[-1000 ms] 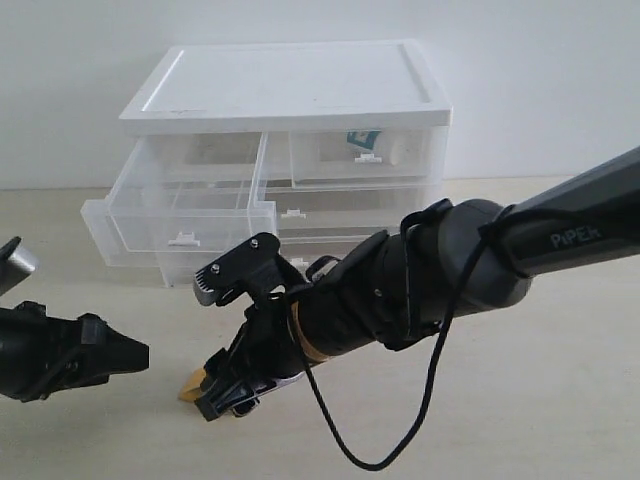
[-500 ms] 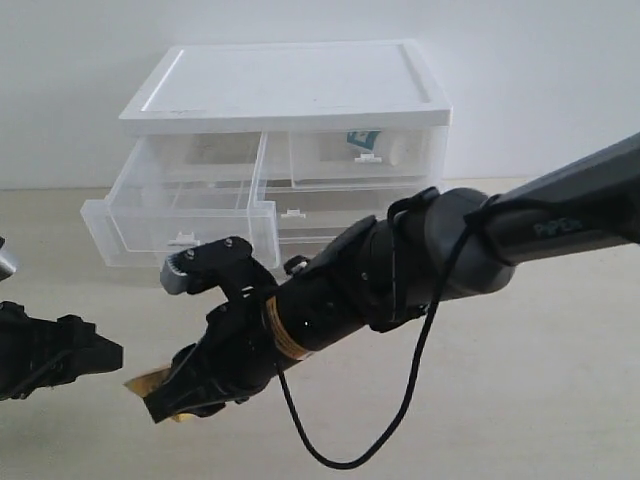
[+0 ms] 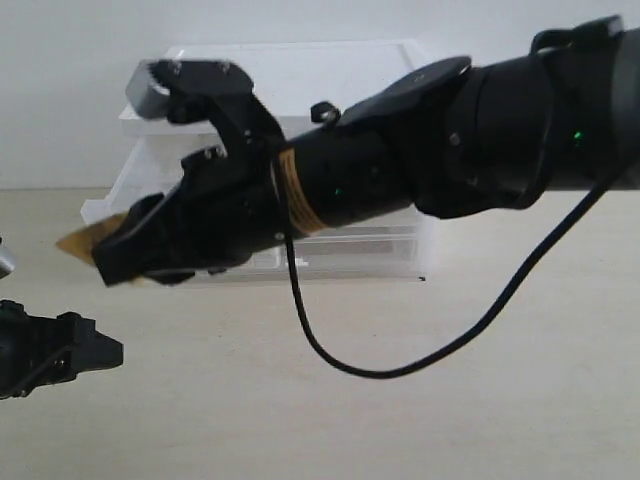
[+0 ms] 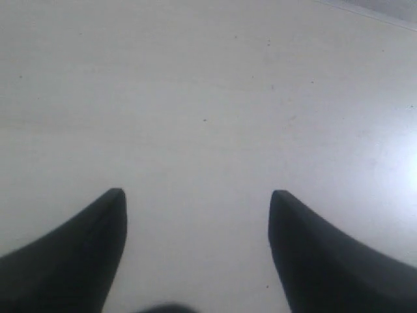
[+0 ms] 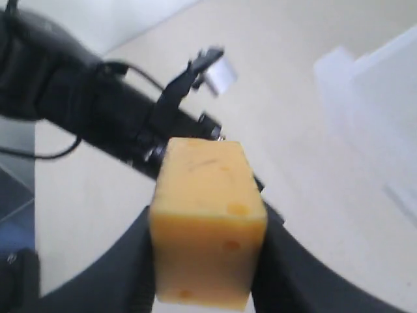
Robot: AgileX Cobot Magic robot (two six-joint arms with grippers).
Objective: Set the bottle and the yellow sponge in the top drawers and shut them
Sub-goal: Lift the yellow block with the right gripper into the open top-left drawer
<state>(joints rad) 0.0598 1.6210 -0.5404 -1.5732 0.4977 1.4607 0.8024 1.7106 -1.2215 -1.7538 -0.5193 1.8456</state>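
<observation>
My right gripper (image 3: 112, 258) is shut on the yellow sponge (image 3: 84, 239) and holds it in the air in front of the pulled-out left top drawer (image 3: 100, 207). In the right wrist view the sponge (image 5: 207, 215) fills the space between the two dark fingers of that gripper (image 5: 207, 274). My left gripper (image 3: 100, 352) sits low at the left edge; its wrist view shows it open (image 4: 199, 195) over bare table. The right arm hides the bottle and the right top drawer.
The white drawer unit (image 3: 330, 60) stands at the back against the wall, mostly covered by the right arm. A black cable (image 3: 330, 355) loops down from that arm and back up to it. The left arm (image 5: 98, 98) lies beyond the sponge in the right wrist view.
My right arm has risen from the table and swung left with the sponge, and it now covers the drawer fronts. The left gripper has drawn back slightly to the left.
</observation>
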